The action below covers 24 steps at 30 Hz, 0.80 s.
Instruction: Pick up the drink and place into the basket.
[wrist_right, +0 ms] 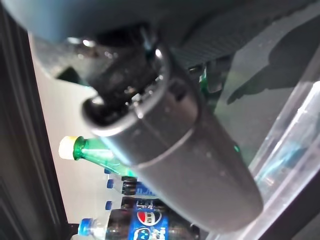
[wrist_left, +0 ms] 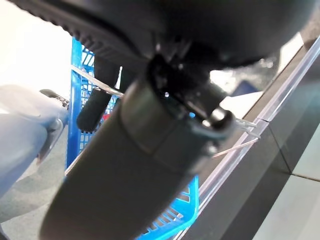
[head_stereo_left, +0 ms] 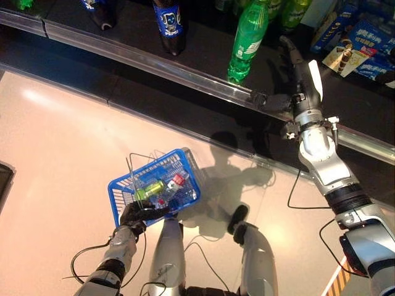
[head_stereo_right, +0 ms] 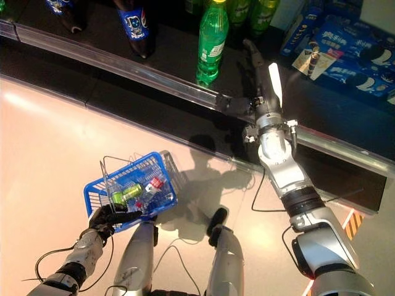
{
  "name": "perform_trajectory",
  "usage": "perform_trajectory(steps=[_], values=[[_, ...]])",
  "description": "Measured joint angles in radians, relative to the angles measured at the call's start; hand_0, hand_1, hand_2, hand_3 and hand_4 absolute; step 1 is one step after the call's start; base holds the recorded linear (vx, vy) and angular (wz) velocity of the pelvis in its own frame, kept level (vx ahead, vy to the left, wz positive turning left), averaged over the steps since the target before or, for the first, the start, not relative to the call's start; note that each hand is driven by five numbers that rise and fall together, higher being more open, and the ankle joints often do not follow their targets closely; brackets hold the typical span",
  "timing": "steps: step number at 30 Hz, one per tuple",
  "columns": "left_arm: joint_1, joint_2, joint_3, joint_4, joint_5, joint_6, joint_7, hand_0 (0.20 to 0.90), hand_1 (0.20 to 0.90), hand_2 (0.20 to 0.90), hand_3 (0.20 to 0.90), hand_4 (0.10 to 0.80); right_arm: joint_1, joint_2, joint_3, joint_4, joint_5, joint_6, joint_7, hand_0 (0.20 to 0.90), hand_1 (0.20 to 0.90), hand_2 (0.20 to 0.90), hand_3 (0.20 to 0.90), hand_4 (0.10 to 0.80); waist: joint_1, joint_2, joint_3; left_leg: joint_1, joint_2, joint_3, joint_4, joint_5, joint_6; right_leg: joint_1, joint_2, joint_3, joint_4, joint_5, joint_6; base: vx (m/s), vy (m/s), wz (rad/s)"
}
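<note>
The right hand (head_stereo_left: 307,77) reaches over the clear rail (head_stereo_left: 185,69) onto the dark shelf (head_stereo_left: 203,49), its fingers (head_stereo_right: 254,54) straight and spread toward twelve o'clock, the black thumb stretched out to the left, holding nothing. The green drink bottle (head_stereo_left: 248,38) stands upright on the shelf at about ten o'clock from that hand, near it but apart from the fingers; its yellow cap shows in the right eye view and in the right wrist view, where the bottle (wrist_right: 97,152) lies past the hand's dark bulk. More green bottles (head_stereo_left: 290,9) stand behind it at the shelf's far side. At nine o'clock from the green drink a dark cola bottle with a blue label (head_stereo_left: 169,21) stands upright, and another dark bottle (head_stereo_left: 99,12) further that way. At three o'clock from the right hand lie blue snack boxes (head_stereo_left: 370,37). Down on the pale floor side, at about seven o'clock from the shelf rail, the left hand (head_stereo_left: 136,216) has its fingers curled round the wire handle of the blue basket (head_stereo_left: 120,188), which hangs over the floor (head_stereo_left: 55,142). Inside the basket lie a green can (head_stereo_left: 150,189) and some small red and white items (head_stereo_left: 178,180), touching one another; what they are I cannot tell.
</note>
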Motion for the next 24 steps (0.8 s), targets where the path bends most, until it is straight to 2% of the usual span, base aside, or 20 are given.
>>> perform_trajectory(steps=[14,24], values=[[-0.006,0.003,-0.027,0.008,0.007,0.006,-0.014,0.300,0.300,0.300,0.200,0.100,-0.141,0.034,-0.013,0.203,0.274,0.052,0.004,0.900,0.900,0.900,0.900,0.800,0.014,0.002,0.001,0.026,-0.002,0.000,-0.039,0.011,-0.001,0.018,0.000,-0.006,-0.021,0.001,0.003,0.000,0.000,0.00],[-0.007,0.005,-0.038,0.003,0.009,0.010,-0.019,0.300,0.300,0.300,0.200,0.100,-0.223,0.045,-0.014,0.282,0.394,0.080,0.045,0.900,0.900,0.900,0.900,0.800,0.046,0.006,0.003,0.040,-0.004,-0.003,-0.068,0.024,-0.002,0.033,-0.002,-0.027,-0.032,0.001,0.003,0.017,-0.001,0.03]])
